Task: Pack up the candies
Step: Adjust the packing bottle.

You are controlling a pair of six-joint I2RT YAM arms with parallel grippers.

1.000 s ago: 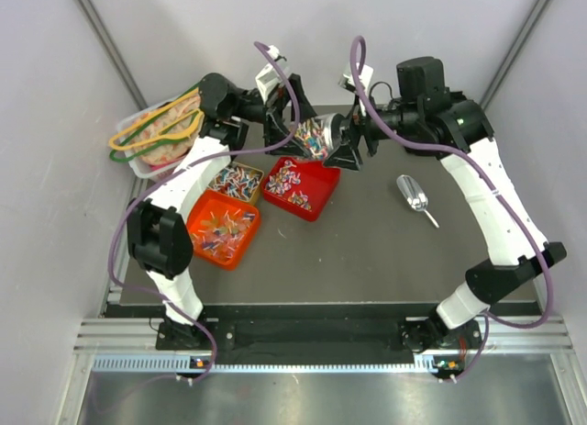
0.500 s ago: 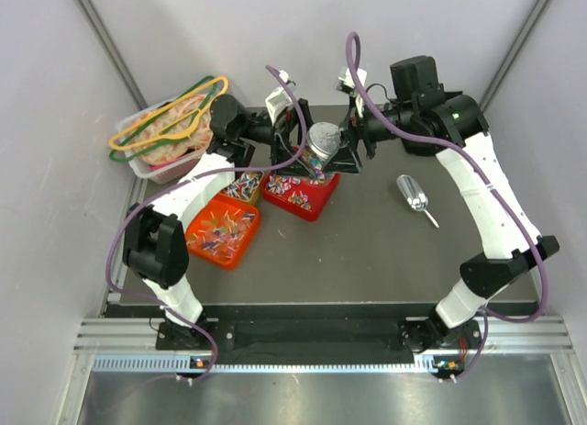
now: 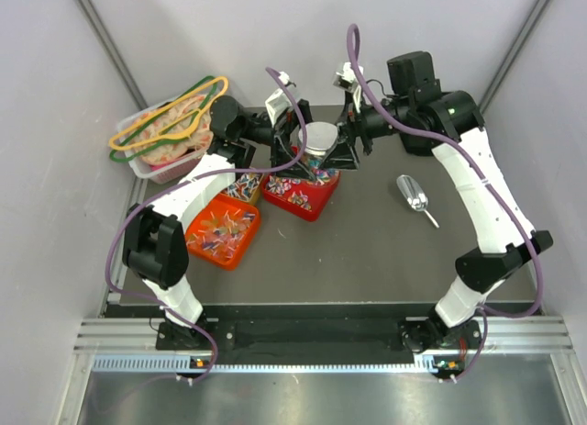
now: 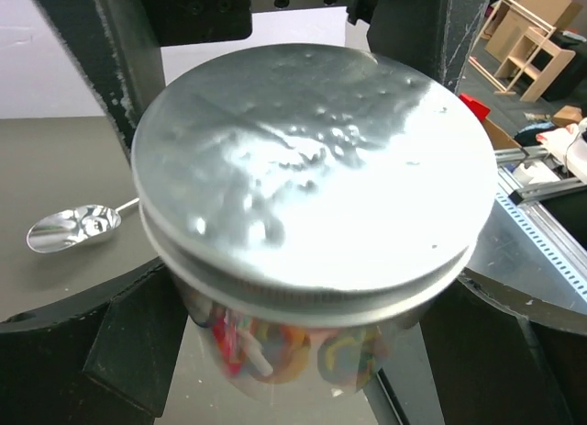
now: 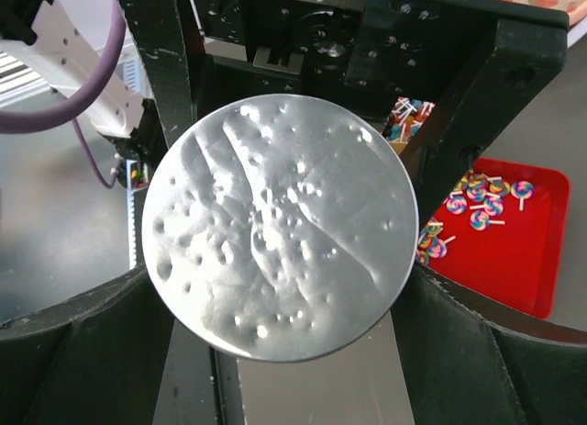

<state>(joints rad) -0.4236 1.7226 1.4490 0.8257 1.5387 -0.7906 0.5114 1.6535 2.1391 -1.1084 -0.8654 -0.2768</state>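
Jar [image 3: 319, 142] swung upright, long axis vertical, lid [image 5: 275, 228] up; candies [image 4: 275, 347] inside

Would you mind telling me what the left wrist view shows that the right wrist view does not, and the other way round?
Only the left wrist view shows the metal scoop lying on the table, and candies seen through the glass of the jar under its lid. Only the right wrist view shows the red tray with loose lollipop-like candies in it. Both show the jar's dented silver lid filling the middle, with dark gripper fingers on either side.
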